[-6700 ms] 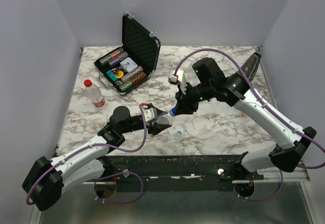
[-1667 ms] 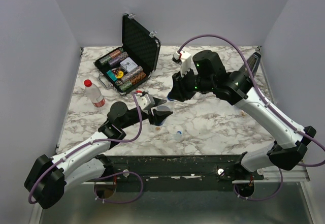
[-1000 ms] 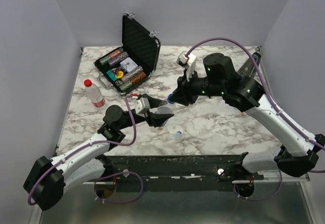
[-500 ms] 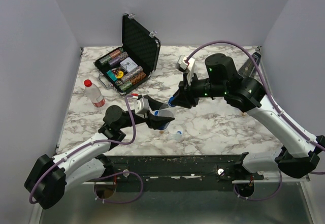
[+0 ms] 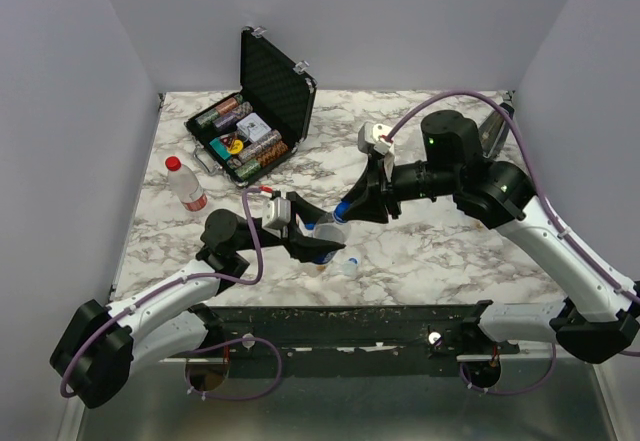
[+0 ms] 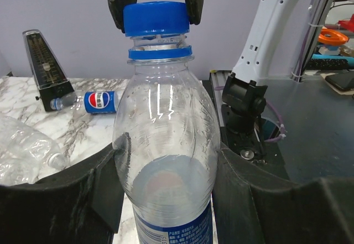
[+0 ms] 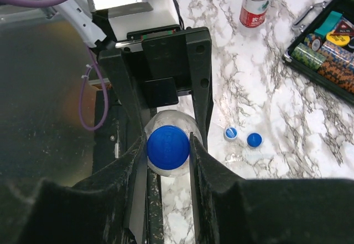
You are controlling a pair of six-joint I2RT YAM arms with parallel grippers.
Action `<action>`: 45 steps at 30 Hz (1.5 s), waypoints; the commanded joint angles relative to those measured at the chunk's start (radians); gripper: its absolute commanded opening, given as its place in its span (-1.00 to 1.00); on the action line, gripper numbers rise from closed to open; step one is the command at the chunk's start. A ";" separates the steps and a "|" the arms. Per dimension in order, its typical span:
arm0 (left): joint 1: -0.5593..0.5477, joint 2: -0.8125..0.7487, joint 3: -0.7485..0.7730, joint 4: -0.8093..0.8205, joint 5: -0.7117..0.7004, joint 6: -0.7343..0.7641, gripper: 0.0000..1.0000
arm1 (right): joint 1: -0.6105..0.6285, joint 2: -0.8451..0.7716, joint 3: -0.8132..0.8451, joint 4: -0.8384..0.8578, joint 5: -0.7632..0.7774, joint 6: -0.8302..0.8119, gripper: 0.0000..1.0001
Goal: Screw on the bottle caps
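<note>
My left gripper is shut on the blue-label bottle and holds it above the table near the front edge. A blue cap sits on its neck. My right gripper is shut on that blue cap, one finger against each side of it. A second bottle with a red cap and red-and-white label stands at the left, also seen in the right wrist view. Two loose caps, one whitish-blue and one blue, lie on the table below the held bottle.
An open black case of poker chips stands at the back left. A Pepsi-labelled bottle lies beside a black metronome at the back right. A crushed clear bottle lies nearby.
My left gripper has tilted the bottle's neck towards the right arm. My right gripper has swung round and risen with the blue cap.
</note>
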 commanded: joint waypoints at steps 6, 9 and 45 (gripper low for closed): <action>-0.001 -0.013 0.005 0.150 0.054 -0.019 -1.00 | -0.014 0.012 -0.053 -0.018 -0.104 -0.104 -0.80; 0.002 -0.028 0.009 0.082 0.002 0.019 -1.00 | -0.014 0.022 -0.036 -0.039 -0.090 -0.108 -0.80; 0.019 -0.134 -0.047 0.116 -0.086 0.065 -1.00 | -0.055 0.055 -0.128 0.054 -0.165 -0.132 -0.91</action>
